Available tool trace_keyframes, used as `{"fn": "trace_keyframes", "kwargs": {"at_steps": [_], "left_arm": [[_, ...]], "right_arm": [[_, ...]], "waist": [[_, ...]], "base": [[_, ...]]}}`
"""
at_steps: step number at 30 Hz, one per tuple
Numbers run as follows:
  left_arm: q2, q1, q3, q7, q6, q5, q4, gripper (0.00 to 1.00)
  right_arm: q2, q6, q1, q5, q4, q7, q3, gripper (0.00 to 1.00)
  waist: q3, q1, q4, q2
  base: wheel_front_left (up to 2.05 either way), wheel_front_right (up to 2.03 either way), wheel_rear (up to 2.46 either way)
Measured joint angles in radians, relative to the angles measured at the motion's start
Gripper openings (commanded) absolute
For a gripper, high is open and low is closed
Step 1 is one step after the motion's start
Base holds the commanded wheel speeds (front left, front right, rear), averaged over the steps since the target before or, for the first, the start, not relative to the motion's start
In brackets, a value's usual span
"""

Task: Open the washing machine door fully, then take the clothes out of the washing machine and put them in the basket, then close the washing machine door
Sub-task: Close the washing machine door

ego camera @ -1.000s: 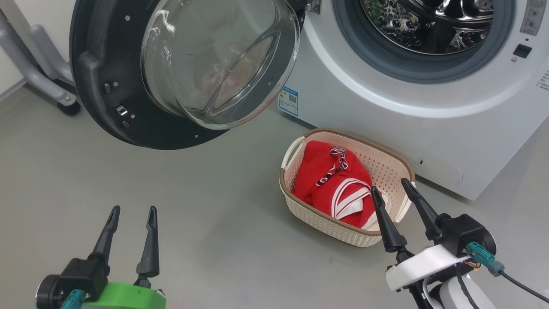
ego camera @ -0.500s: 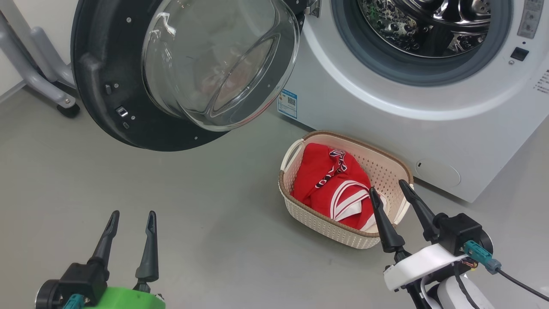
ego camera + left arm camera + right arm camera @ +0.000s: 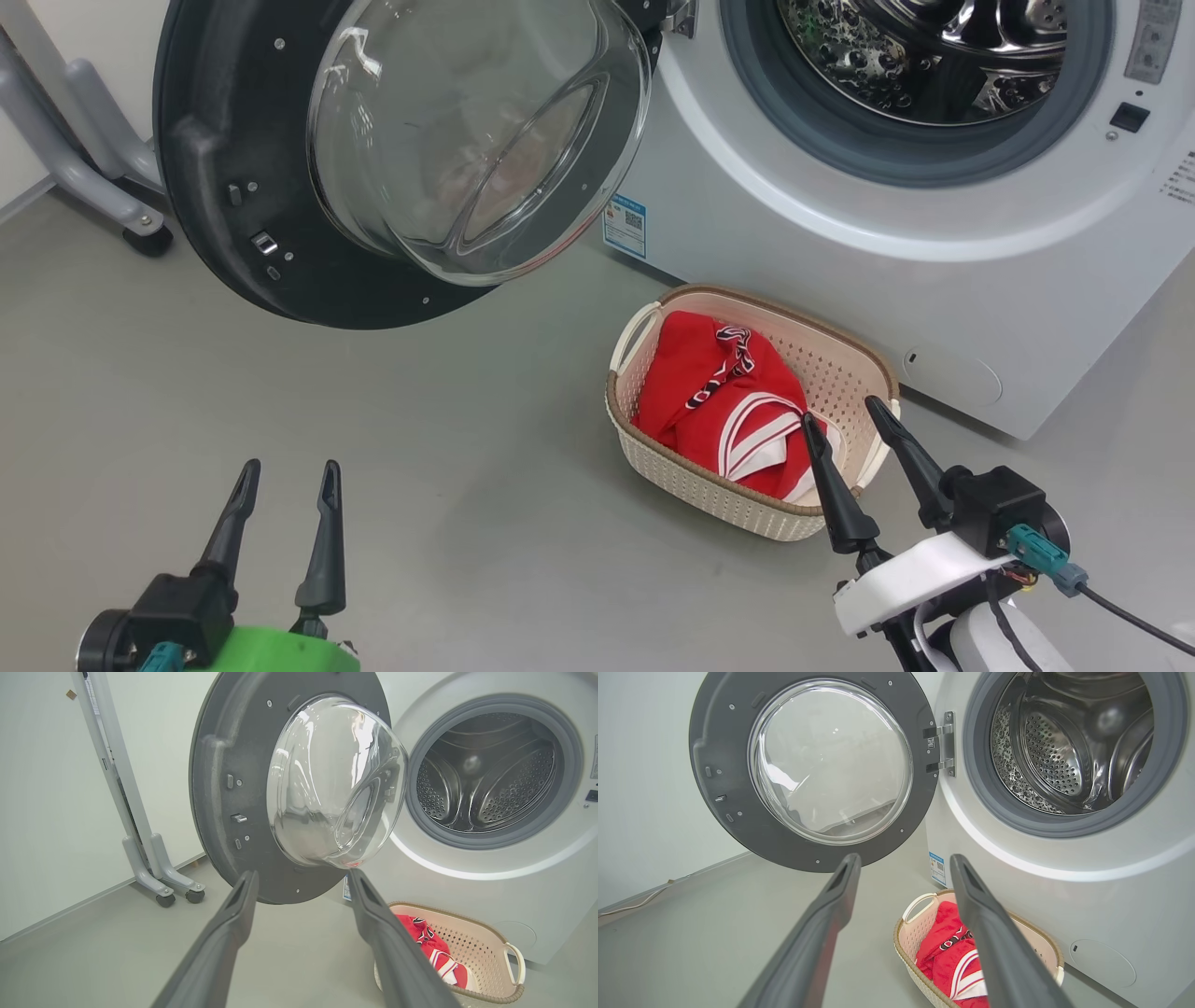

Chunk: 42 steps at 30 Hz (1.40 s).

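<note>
Washing machine (image 3: 840,271) stands white and front-loading at the upper right of the head view, its mouth uncovered. What the wrist views show of the perforated steel drum (image 3: 486,774) holds no garment. The washing machine door (image 3: 233,121) hangs swung wide on its hinge to the robot's left of the opening, black inner rim and bulging glass bowl turned toward the robot. On the floor just in front of the machine, below the opening, sits the cream basket (image 3: 845,359), and the red clothes (image 3: 700,392) with their white-striped trim lie bunched inside it, toward its left end.

The right gripper (image 3: 840,412) hovers over the basket's near right corner, fingers spread and holding nothing. The left gripper (image 3: 289,464) sits low over bare floor, well apart from the door, also spread and empty.

Unloading looks finished, so the step in hand is probably closing the door. That calls for an arm, likely the left, to reach the door's free edge, get behind it and swing it toward the opening until the latch catches. Whether the door's lower edge clears the basket cannot be told.
</note>
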Motion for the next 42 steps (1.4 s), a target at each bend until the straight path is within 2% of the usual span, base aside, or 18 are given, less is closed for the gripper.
{"fn": "trace_keyframes", "kwargs": {"at_steps": [4, 5, 6, 12, 19, 23, 30, 34, 42], "left_arm": [[0.0, 0.001, 0.001, 0.0, 0.0, 0.0, -0.001, 1.0], [0.0, 0.001, 0.002, 0.0, 0.0, 0.0, -0.001, 0.89], [0.0, 0.002, 0.002, 0.0, 0.0, 0.001, -0.002, 0.0], [0.0, 0.004, 0.01, 0.0, -0.005, 0.011, -0.016, 0.0], [0.022, -0.017, 0.096, 0.0, -0.006, -0.009, -0.079, 0.0], [0.084, -0.081, 0.189, 0.0, -0.006, -0.039, -0.098, 0.0], [0.254, -0.176, 0.349, 0.01, -0.021, -0.101, -0.109, 0.0], [0.328, -0.266, 0.458, 0.049, -0.026, -0.194, -0.069, 0.0], [0.409, -0.422, 0.647, 0.181, -0.026, -0.441, 0.122, 0.0]], "right_arm": [[-0.001, 0.0, 0.0, 0.001, 0.002, 0.0, 0.0, 1.0], [-0.002, 0.0, 0.0, 0.001, 0.002, 0.0, 0.0, 1.0], [-0.003, 0.0, -0.001, 0.001, 0.001, 0.0, 0.0, 1.0], [-0.015, 0.0, -0.012, -0.001, -0.013, 0.0, 0.002, 1.0], [-0.028, -0.002, -0.02, -0.016, -0.043, 0.0, -0.002, 1.0], [-0.037, -0.011, -0.02, -0.019, -0.052, 0.005, -0.007, 1.0], [-0.041, -0.011, -0.053, -0.045, -0.083, 0.03, 0.011, 1.0], [-0.049, -0.011, -0.067, -0.056, -0.089, 0.045, 0.025, 1.0], [-0.054, -0.011, -0.1, -0.07, -0.107, 0.056, 0.036, 1.0]], "waist": [[0.003, 0.0, 0.0, 0.0], [0.005, 0.0, 0.0, 0.0], [0.007, 0.0, 0.0, 0.0001], [0.032, 0.0, 0.002, 0.0], [0.088, 0.0, 0.005, 0.0], [0.12, 0.0, 0.006, 0.0], [0.163, 0.0, -0.026, 0.0], [0.187, 0.0, -0.056, 0.0], [0.23, 0.0, -0.131, 0.0]], "base": [[0.0, 0.0, 0.0], [0.0, 0.0, 0.0], [0.0, 0.0, 0.0], [0.0, 0.0, 0.0], [0.0, 0.0, 0.0], [0.0, 0.0, 0.0], [0.0, 0.0, 0.0], [0.0, 0.0, 0.0], [0.0, 0.0, 0.0]]}}
